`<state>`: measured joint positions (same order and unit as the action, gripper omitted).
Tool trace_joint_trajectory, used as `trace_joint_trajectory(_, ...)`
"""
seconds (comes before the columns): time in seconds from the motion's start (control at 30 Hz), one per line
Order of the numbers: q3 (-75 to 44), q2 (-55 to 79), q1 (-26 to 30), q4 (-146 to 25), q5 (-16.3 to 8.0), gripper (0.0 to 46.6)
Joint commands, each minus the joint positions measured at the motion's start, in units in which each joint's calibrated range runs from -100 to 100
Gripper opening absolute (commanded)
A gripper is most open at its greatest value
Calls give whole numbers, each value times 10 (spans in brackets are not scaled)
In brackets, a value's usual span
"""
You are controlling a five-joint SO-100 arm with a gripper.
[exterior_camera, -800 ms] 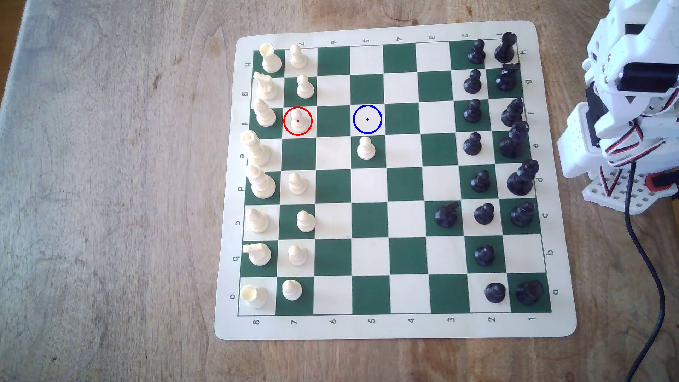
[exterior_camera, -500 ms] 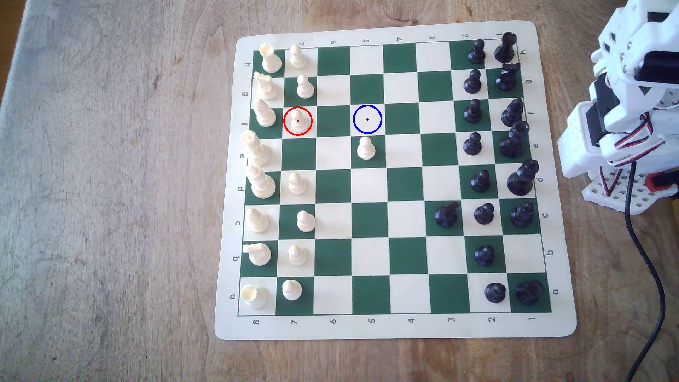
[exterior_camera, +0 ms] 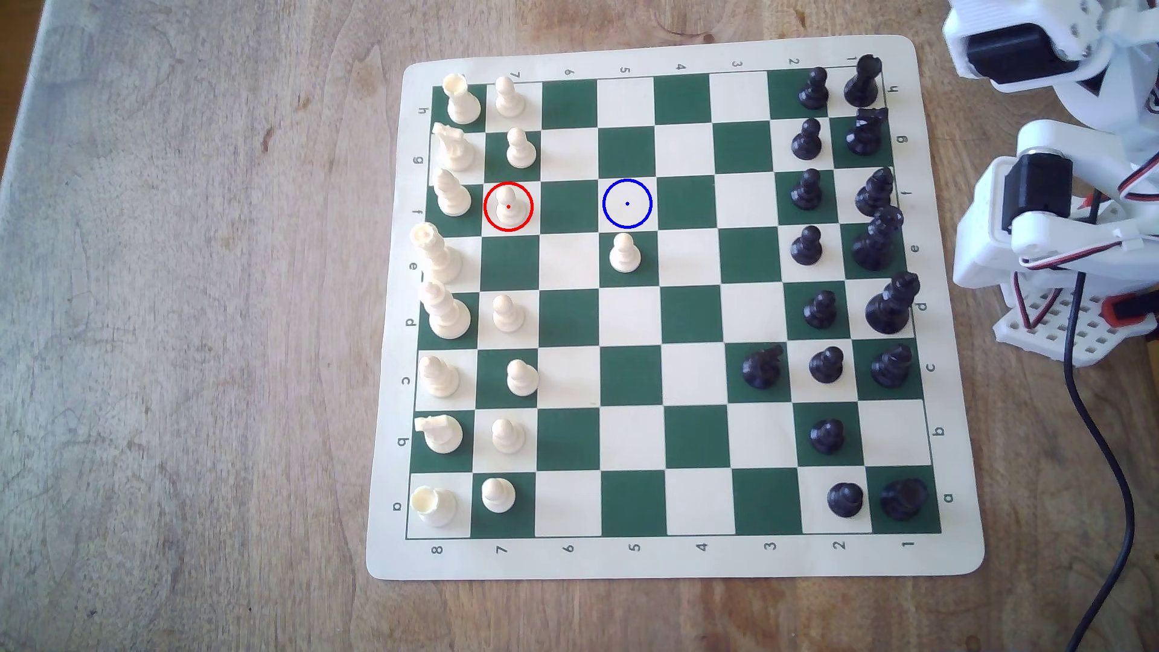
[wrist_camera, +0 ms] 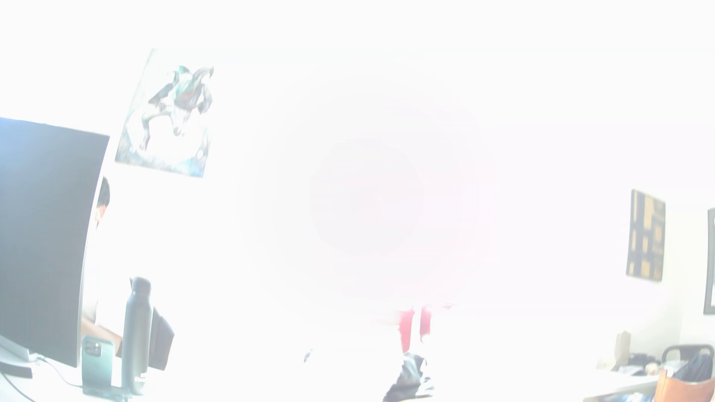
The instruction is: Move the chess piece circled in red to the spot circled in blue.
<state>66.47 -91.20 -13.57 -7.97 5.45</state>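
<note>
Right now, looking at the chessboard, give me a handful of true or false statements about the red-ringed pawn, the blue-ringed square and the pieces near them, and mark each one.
1. The red-ringed pawn stands upright on a cream square. True.
2. The blue-ringed square already holds a pawn. False: it is bare.
3. One green square lies between the red-ringed pawn and the blue-ringed square. True.
4. A black knight sits directly below the blue-ringed square in the exterior view. False: a lone cream pawn stands there.
5. The arm is reaching over the red-ringed pawn. False: it is off the board at the exterior view's right.
</note>
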Motion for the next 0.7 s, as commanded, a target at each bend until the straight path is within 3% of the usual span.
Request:
trace_joint_trajectory(0.0, -77, 55, 9, -89, 0, 2)
trace_joint_trajectory(0.13, -174, 140, 5, -281, 0, 2)
trace_joint_trajectory(0.23, -217, 229, 1, -293, 11, 3)
trace_joint_trajectory(0.37, -275, 319, 1, -329, 6, 4)
trace_joint_trajectory(0.67, -534, 555, -23, -505, -53, 5)
